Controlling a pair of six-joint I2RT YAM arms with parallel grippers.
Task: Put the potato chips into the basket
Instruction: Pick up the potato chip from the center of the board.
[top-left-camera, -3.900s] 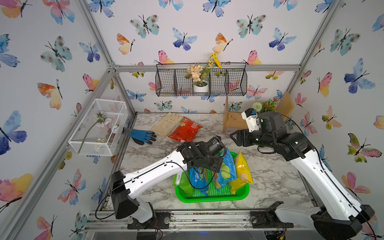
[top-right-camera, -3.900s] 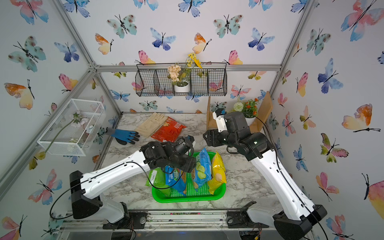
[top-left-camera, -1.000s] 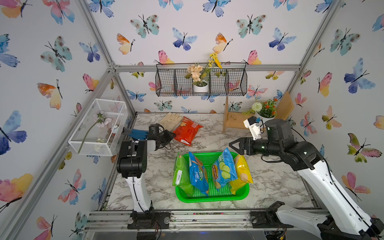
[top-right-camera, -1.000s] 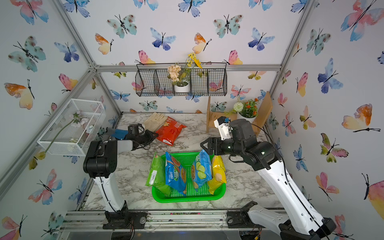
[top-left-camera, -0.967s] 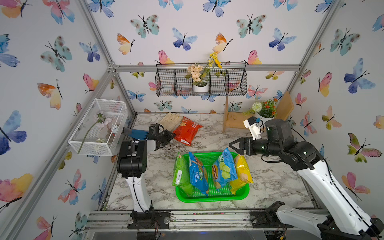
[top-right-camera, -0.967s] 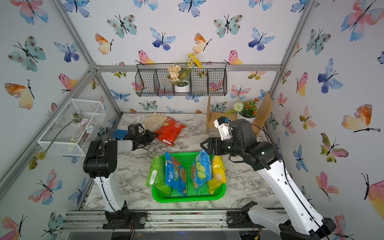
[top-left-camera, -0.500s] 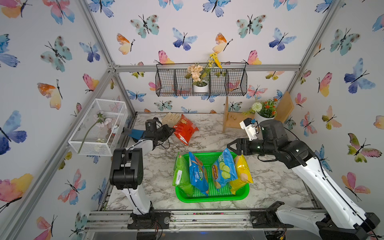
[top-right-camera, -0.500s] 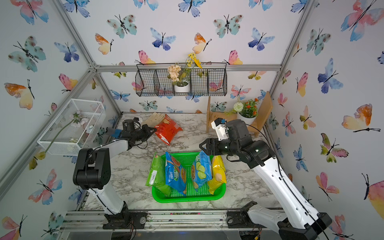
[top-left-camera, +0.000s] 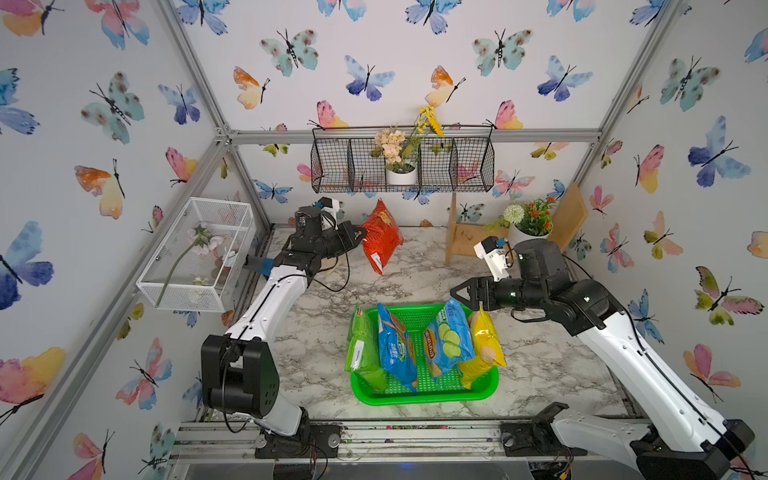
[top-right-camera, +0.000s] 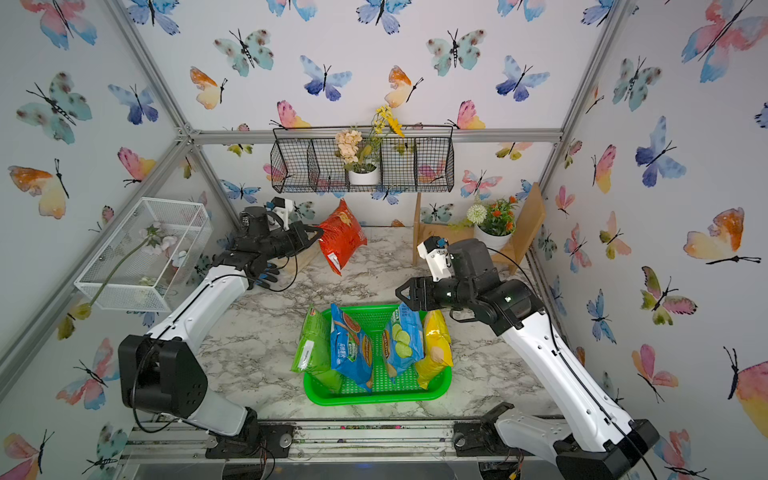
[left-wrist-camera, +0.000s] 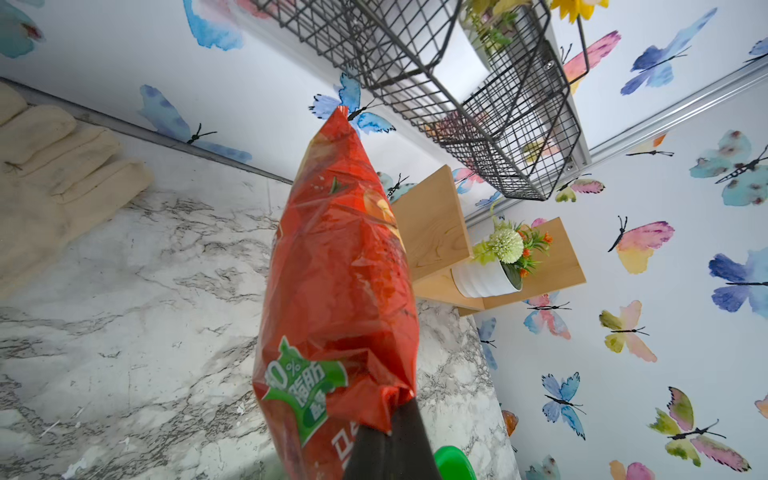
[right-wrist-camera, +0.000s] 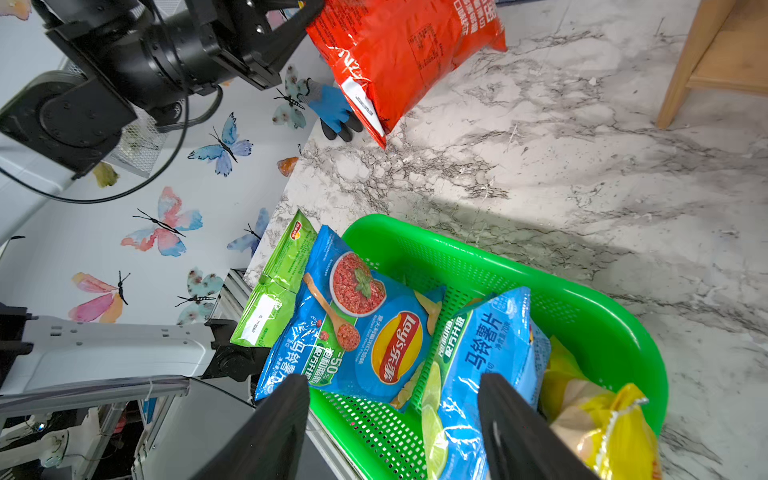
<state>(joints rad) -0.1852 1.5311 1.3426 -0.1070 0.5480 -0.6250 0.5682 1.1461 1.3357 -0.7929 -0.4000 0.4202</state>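
The left hand (top-left-camera: 360, 239) grips the glossy red chip bag (top-left-camera: 383, 237) above the marble counter (top-left-camera: 316, 332) while the right hand (top-left-camera: 457, 294) hovers wide open over the green perforated plastic basket (top-left-camera: 419, 399)

Red bag (top-left-camera: 382, 237) aloft; four bags (top-left-camera: 446, 336) in green basket (top-left-camera: 424, 395).

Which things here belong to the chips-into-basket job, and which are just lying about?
Job: red bag, gripped by the left gripper; green bag, blue tomato bag, blue lime bag and yellow bag, in the green basket.
Lying about: beige glove, blue glove, wire wall basket, white mesh box, flower pot, wooden stand.
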